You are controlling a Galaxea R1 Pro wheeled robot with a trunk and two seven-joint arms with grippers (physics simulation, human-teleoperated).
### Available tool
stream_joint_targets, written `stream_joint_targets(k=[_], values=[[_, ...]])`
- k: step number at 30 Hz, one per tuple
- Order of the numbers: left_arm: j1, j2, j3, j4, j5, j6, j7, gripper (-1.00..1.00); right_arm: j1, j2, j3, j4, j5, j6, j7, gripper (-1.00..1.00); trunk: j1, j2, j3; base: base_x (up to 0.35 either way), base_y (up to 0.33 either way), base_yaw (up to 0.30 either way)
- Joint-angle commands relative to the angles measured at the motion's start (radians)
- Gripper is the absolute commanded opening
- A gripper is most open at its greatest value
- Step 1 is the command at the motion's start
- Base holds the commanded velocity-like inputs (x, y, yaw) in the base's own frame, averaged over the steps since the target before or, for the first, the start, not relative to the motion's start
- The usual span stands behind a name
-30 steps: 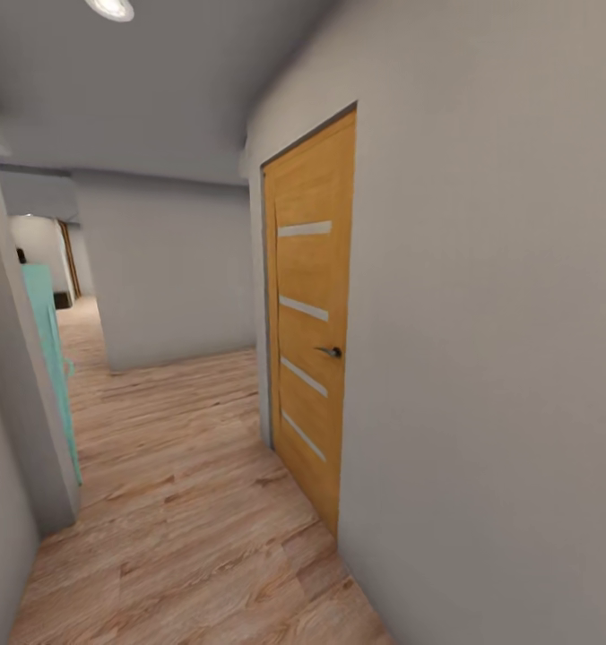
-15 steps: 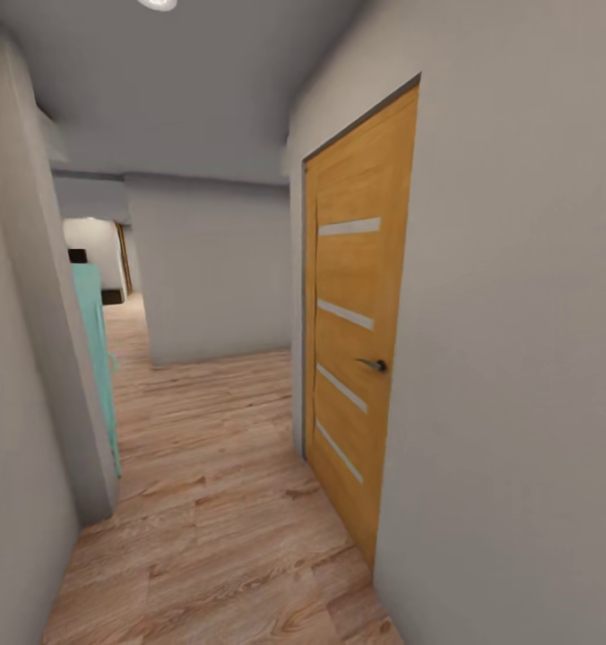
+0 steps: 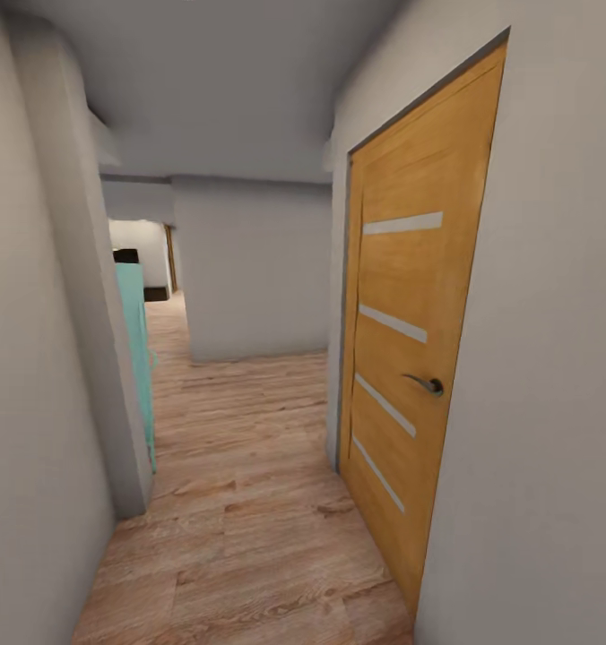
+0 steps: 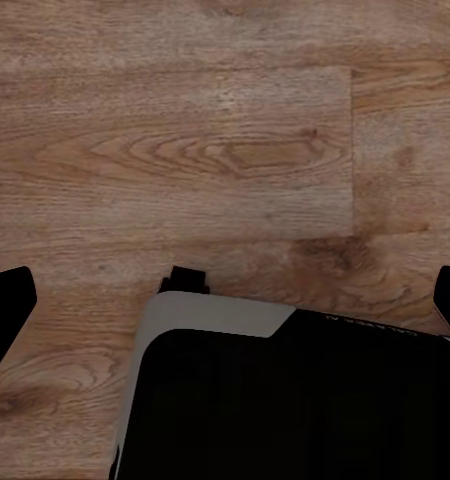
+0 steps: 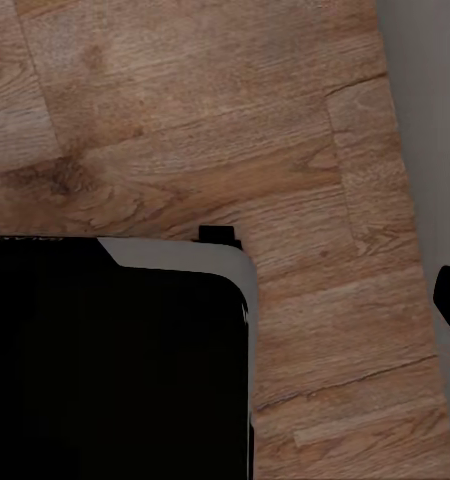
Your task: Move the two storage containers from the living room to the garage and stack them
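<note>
As the wooden door is growing larger at frame right, the robot is advancing down the hallway; tool states cannot be told.

Soft, even, shadowless indoor light; slightly blurred render, wide-angle stretch toward the edges.

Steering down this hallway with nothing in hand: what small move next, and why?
Probably roll straight ahead along the light wood plank floor, keeping centred. The orange wooden door on the right is shut, the teal panel juts out on the left, and the hallway opens beyond the grey wall.
</note>
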Motion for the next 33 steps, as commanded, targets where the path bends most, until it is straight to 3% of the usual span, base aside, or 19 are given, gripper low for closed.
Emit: stream_joint_targets(k=[1, 24, 33], values=[[0.000, 0.000, 0.003, 0.000, 0.010, 0.004, 0.001, 1.00, -0.001, 0.000, 0.008, 0.003, -0.010, -0.006, 0.000, 1.00, 0.001, 0.000, 0.000, 0.321, 0.000, 0.267], [0.000, 0.001, 0.003, 0.000, 0.010, 0.004, 0.001, 1.00, -0.001, 0.000, 0.007, 0.003, -0.010, -0.006, 0.000, 1.00, 0.001, 0.000, 0.000, 0.321, 0.000, 0.264], [0.000, 0.001, 0.003, 0.000, 0.010, 0.005, 0.002, 1.00, -0.001, 0.000, 0.005, 0.003, -0.011, -0.005, 0.000, 1.00, 0.001, 0.000, 0.000, 0.322, 0.000, 0.038]])
